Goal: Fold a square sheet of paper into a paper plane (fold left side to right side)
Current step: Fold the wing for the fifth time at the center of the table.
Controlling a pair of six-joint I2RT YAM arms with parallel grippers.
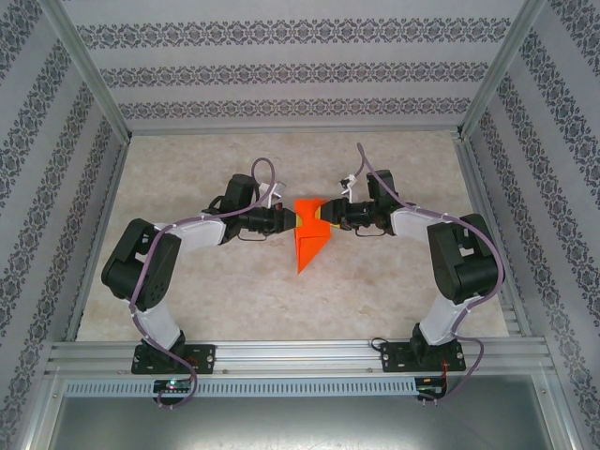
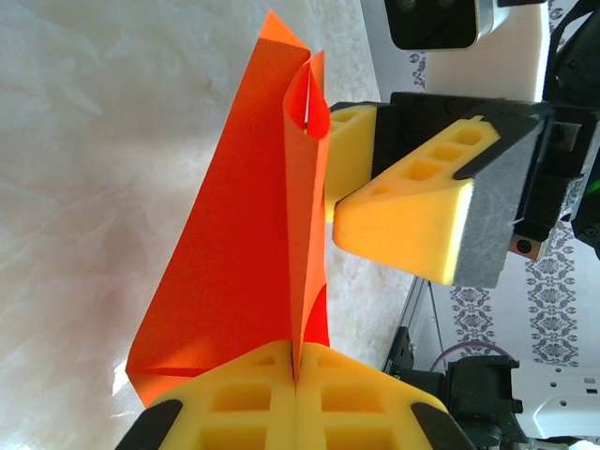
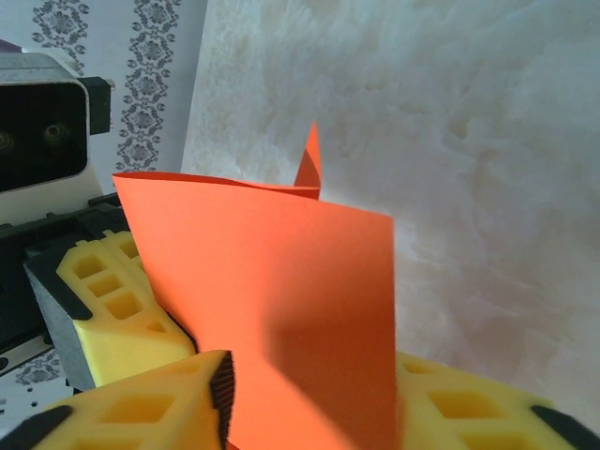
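Note:
The square sheet of paper (image 1: 309, 239), bright orange and folded into a pointed shape, is held up off the table between my two grippers. My left gripper (image 1: 287, 221) is shut on it. In the left wrist view its yellow pads (image 2: 253, 394) pinch a thin upright edge of the sheet (image 2: 244, 234). My right gripper (image 1: 330, 222) faces it from the right. In the right wrist view its fingers (image 3: 141, 412) stand apart with an orange flap (image 3: 281, 300) between them. The left pad touches the flap's edge. The right finger is partly hidden behind the flap.
A pale marbled tabletop (image 1: 234, 300) lies under the paper. Patterned walls (image 1: 300, 70) enclose the back and both sides. An aluminium rail (image 1: 300, 354) carrying both arm bases runs along the near edge. The two wrists are close together, fingers almost meeting.

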